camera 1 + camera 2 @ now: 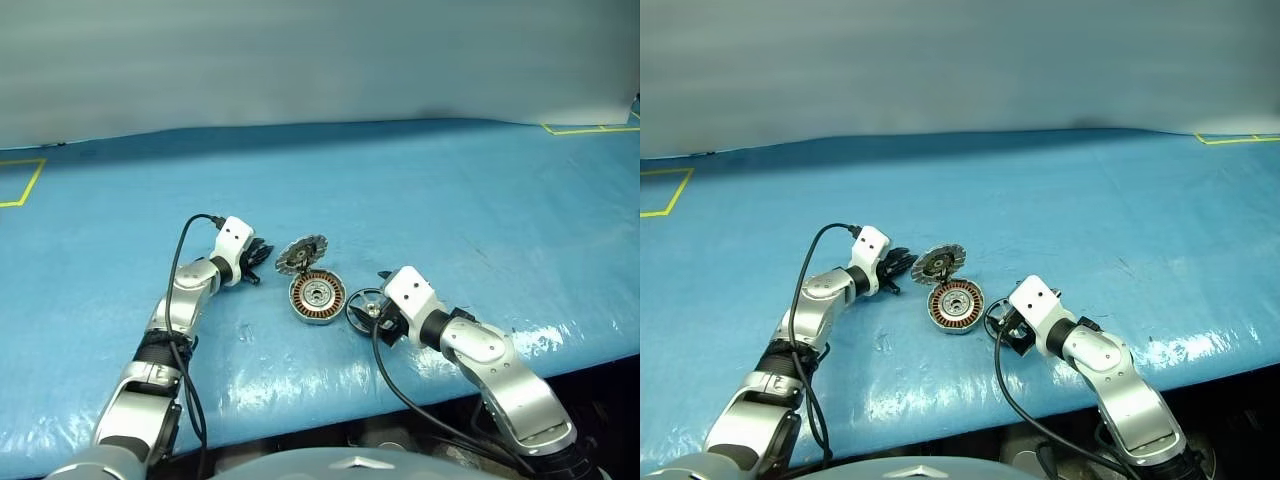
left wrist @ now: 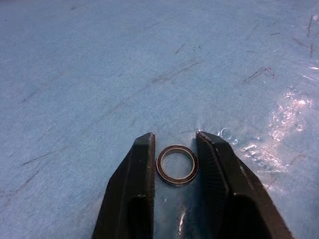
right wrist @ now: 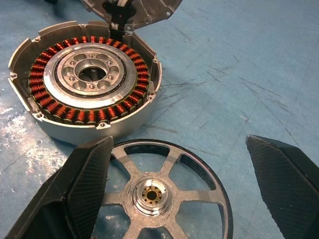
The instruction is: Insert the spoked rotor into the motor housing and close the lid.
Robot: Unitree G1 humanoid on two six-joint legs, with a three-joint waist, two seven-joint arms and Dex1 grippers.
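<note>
Three task parts sit close together on the blue table (image 1: 480,200), so take the motor housing (image 1: 317,297) as your landmark. Its copper windings face up and its bore is unobstructed. The lid (image 1: 301,255) leans tilted at the housing's far rim, touching it or nearly so, dark ribbed face showing. The spoked rotor (image 3: 154,191) lies flat just beside the housing on the robot's right, on the near side of the casing.

Your right gripper (image 3: 179,184) stands spread wide, one finger over the rotor's rim, the other well clear of it; nothing is grasped. Your left gripper (image 2: 175,164) is to the housing's left, its fingers narrowed around a small black ring (image 2: 177,165), held tilted up off the table between the fingertips.

The step in hand appears to be gripping the small ring. To pick up the rotor well:
- Centre the fingers across the rim, straddling the hub, before closing.
- Close on the rim, not on a spoke, so that the wheel stays level.
- Lift straight, carry it over the housing, and align hub with bore before lowering.
- Keep clear of the leaning lid, which a nudge could topple onto the windings.
</note>
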